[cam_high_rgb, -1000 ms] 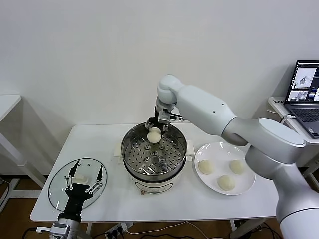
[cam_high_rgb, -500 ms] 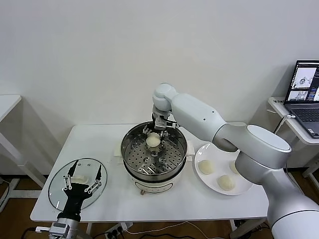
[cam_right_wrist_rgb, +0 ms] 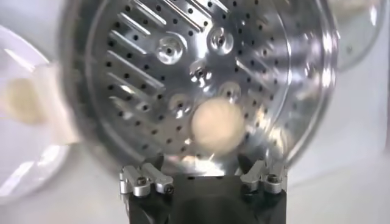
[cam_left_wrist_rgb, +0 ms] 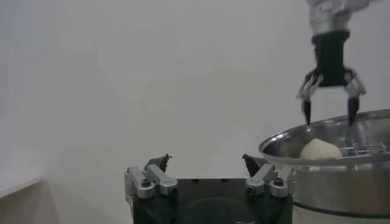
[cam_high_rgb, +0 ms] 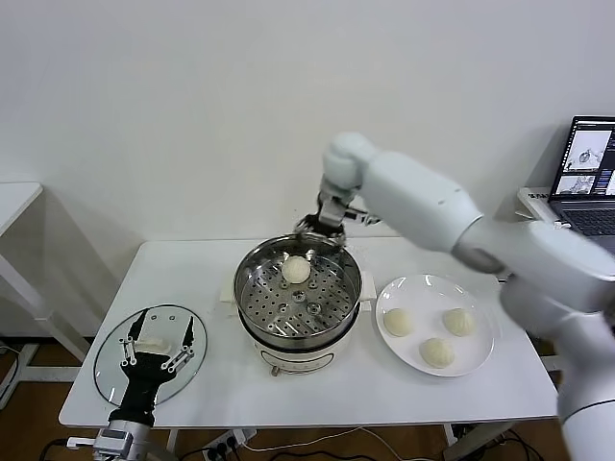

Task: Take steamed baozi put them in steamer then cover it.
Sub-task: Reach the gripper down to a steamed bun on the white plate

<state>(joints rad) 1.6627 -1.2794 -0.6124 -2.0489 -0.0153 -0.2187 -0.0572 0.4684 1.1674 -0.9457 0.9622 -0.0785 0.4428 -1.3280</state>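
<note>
The steamer point(cam_high_rgb: 332, 303) stands mid-table with one baozi point(cam_high_rgb: 296, 270) lying free on its perforated floor point(cam_right_wrist_rgb: 152, 79), near the far side. My right gripper point(cam_high_rgb: 322, 229) hangs open just above the steamer's far rim, clear of that baozi point(cam_right_wrist_rgb: 216, 126), with nothing between its fingers. Three more baozi point(cam_high_rgb: 398, 322) rest on the white plate point(cam_high_rgb: 423, 288) to the right. The glass cover point(cam_high_rgb: 110, 370) lies flat at the table's front left. My left gripper point(cam_high_rgb: 159, 348) hovers open over its white handle, holding nothing.
An open laptop point(cam_high_rgb: 586, 182) sits on a side table at the far right. A second white table edge point(cam_high_rgb: 14, 197) shows at the far left. The steamer's white base handle point(cam_high_rgb: 227, 288) sticks out towards the cover.
My right gripper has opened and let the baozi go onto the steamer floor, then lifted and drawn back to the right above the far rim. The left arm has not moved.
</note>
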